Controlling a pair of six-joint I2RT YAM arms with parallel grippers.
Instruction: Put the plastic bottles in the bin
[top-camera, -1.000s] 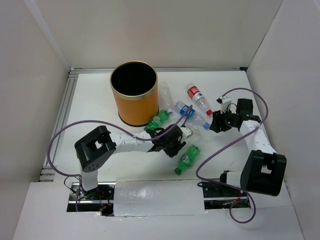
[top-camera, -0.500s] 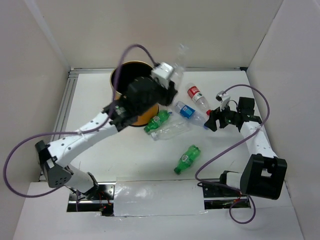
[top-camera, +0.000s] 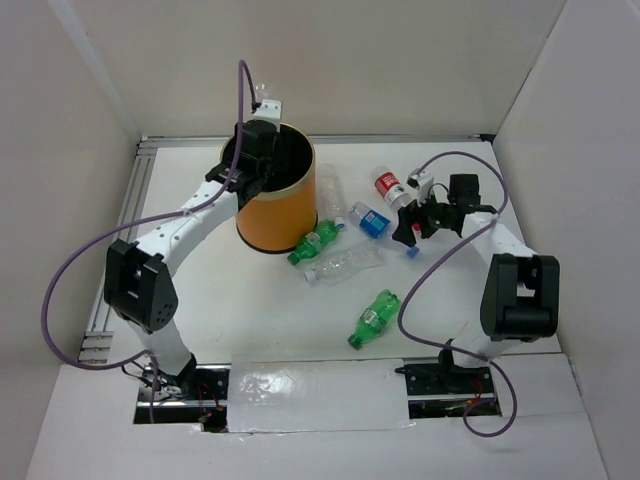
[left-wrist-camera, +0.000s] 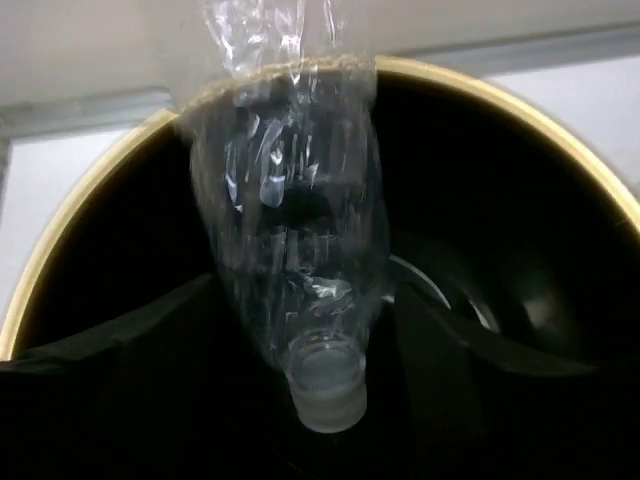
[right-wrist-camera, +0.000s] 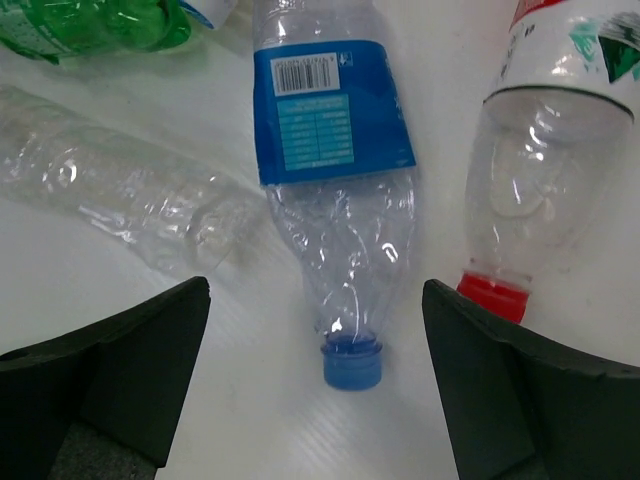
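Observation:
The orange bin (top-camera: 275, 215) stands at the back left. My left gripper (top-camera: 252, 165) hangs over its black mouth. In the left wrist view a crumpled clear bottle (left-wrist-camera: 290, 230) points neck down between the spread, open left gripper (left-wrist-camera: 305, 290), above the bin's pale rim (left-wrist-camera: 560, 135). My right gripper (top-camera: 408, 228) is open above the table. It straddles the blue cap of the blue-labelled bottle (right-wrist-camera: 335, 130) without touching it. The red-capped bottle (right-wrist-camera: 545, 150) lies just to its right, and a clear bottle (right-wrist-camera: 130, 195) to its left.
On the table lie a green bottle (top-camera: 317, 242) by the bin's foot, a flattened clear bottle (top-camera: 343, 265), another green bottle (top-camera: 375, 318) nearer the front, and a clear bottle (top-camera: 330, 193) against the bin's right side. White walls close in three sides.
The left arm lifted a clear bottle from the table and swung back over the bin, and its jaws have spread. The right gripper opened and moved left to the blue-labelled bottle's cap.

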